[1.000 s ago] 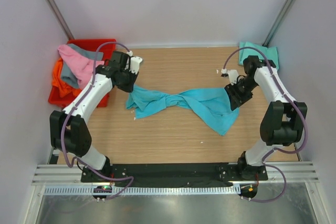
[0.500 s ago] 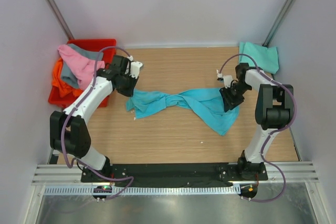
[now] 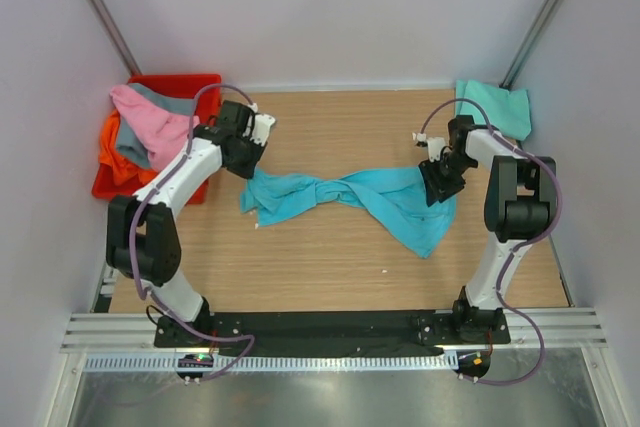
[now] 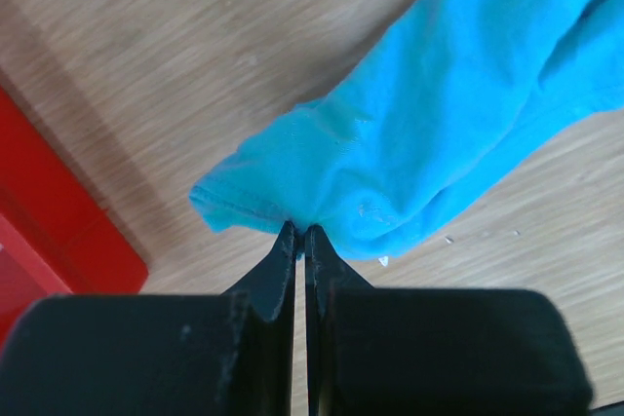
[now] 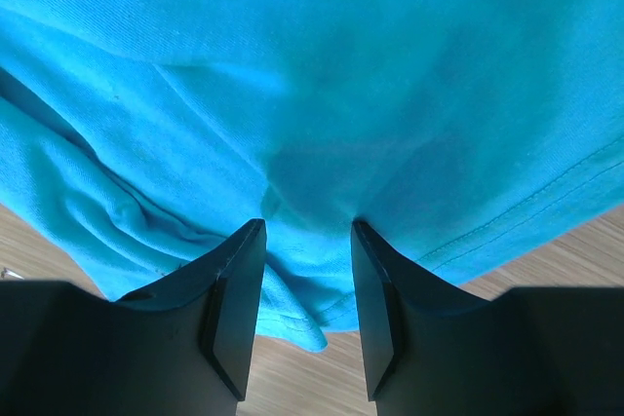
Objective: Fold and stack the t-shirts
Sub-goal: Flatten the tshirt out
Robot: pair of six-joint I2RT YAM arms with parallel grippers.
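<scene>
orange t-shirt (image 3: 108, 150) mostly buried, crate (image 3: 196, 83) half covered

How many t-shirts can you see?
5: turquoise shirt mid-table, mint-teal shirt at far right corner, pink, grey and orange shirts heaped on the red crate; more may hide beneath.

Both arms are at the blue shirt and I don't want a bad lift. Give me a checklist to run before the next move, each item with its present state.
1. Hold of the left gripper on the edge of the blue shirt: not ok, shut on nothing above the hem.
2. Hold of the right gripper on the shirt: not ok, its jaws stand apart astride the cloth.
3. Shirt free of twists: not ok, it is twisted mid-length.
4. Shirt apart from the crate: ok.
5. Stack base ready: ok, the mint shirt lies folded at the far right corner.
</scene>
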